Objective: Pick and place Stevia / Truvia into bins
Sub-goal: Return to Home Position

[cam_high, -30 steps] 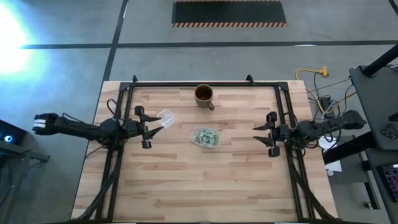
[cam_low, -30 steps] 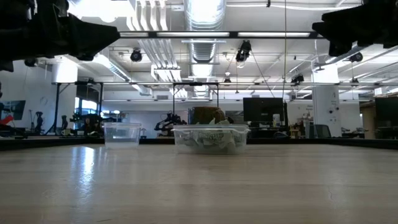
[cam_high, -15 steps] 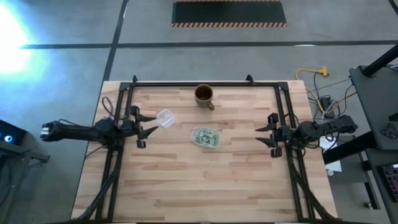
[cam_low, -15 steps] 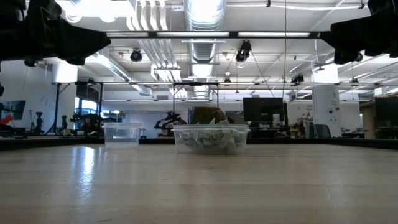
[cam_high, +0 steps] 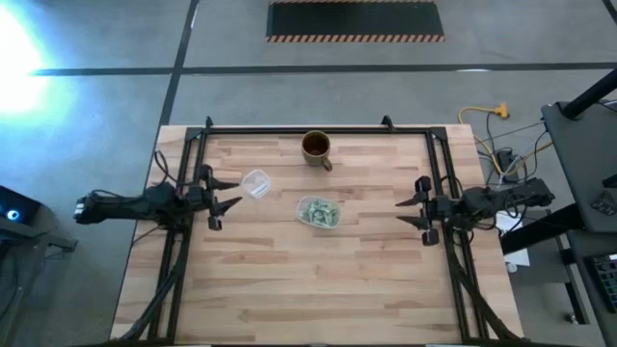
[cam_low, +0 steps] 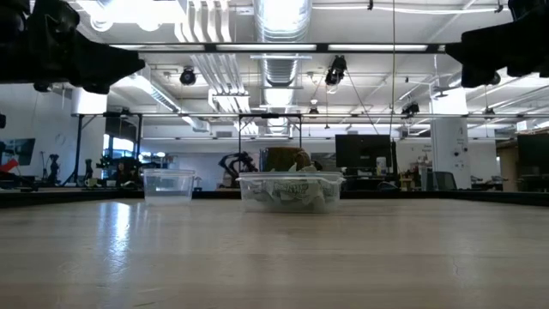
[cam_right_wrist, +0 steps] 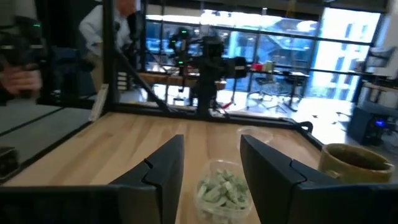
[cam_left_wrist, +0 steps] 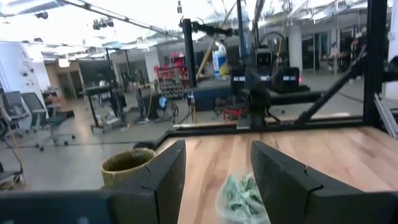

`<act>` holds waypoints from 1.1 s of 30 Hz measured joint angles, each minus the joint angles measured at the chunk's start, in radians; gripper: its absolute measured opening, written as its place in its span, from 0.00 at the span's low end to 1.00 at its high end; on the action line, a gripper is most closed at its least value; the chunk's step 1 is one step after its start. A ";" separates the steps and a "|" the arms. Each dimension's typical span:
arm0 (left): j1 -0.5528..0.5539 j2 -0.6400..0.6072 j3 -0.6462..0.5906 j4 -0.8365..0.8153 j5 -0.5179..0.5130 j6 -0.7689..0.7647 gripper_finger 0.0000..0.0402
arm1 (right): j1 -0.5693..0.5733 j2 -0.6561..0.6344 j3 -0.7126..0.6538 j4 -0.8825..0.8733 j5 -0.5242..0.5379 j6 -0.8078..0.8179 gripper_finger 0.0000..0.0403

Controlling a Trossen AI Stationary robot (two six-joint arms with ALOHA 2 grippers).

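a clear shallow plastic tub with rounded corners (cam_high: 302, 203) sits mid-table, holding the pale green-and-white sweetener sachets (cam_high: 319, 213). a small clear square box (cam_high: 255, 183) and a brown mug (cam_high: 316, 146) stand nearby. the left gripper (cam_high: 234, 192) and the right gripper (cam_high: 401, 211) hover at opposite table sides, fingers spread, grasping nothing.

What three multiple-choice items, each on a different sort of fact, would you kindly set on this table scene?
1. Where are the Stevia sachets? A in the small box; B in the clear tub; C loose on the wood.
2. What colour is the mug? A brown; B white; C blue.
3. How is the left hand? A shut on a sachet; B shut, empty; C open, empty.
Answers: B, the high view shows them piled inside it; A, its body is brown; C, its fingers stand apart with nothing between.
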 joint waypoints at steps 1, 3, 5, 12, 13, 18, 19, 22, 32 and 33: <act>0.000 0.002 0.005 -0.015 0.000 -0.001 0.41 | 0.000 0.000 0.007 -0.008 -0.016 0.000 0.37; 0.000 -0.023 0.018 -0.070 0.000 -0.001 0.41 | 0.000 0.000 0.024 -0.023 -0.022 0.000 0.37; 0.000 -0.020 0.038 -0.072 -0.002 0.000 0.41 | 0.000 0.000 0.038 -0.038 -0.022 -0.001 0.36; 0.000 -0.021 0.002 -0.055 -0.001 -0.025 0.41 | 0.000 0.000 0.030 -0.037 -0.025 -0.009 0.34; 0.000 -0.021 -0.010 -0.056 -0.001 -0.028 0.41 | 0.000 0.000 0.018 -0.028 -0.026 -0.007 0.34; 0.000 -0.020 -0.024 -0.026 0.004 -0.051 0.41 | 0.000 0.000 -0.049 0.091 -0.025 -0.012 0.35; 0.000 -0.021 -0.024 -0.030 0.007 -0.051 0.41 | 0.000 0.001 -0.049 0.084 -0.023 -0.012 0.36; 0.000 -0.021 -0.024 -0.013 0.008 -0.051 0.41 | 0.000 0.001 -0.048 0.094 -0.022 -0.012 0.36; 0.000 0.010 -0.025 -0.048 0.011 -0.071 0.41 | -0.005 0.024 -0.048 0.039 0.094 0.022 0.34; 0.000 0.014 -0.025 -0.045 0.011 -0.071 0.41 | -0.014 0.021 -0.048 0.038 0.092 0.022 0.34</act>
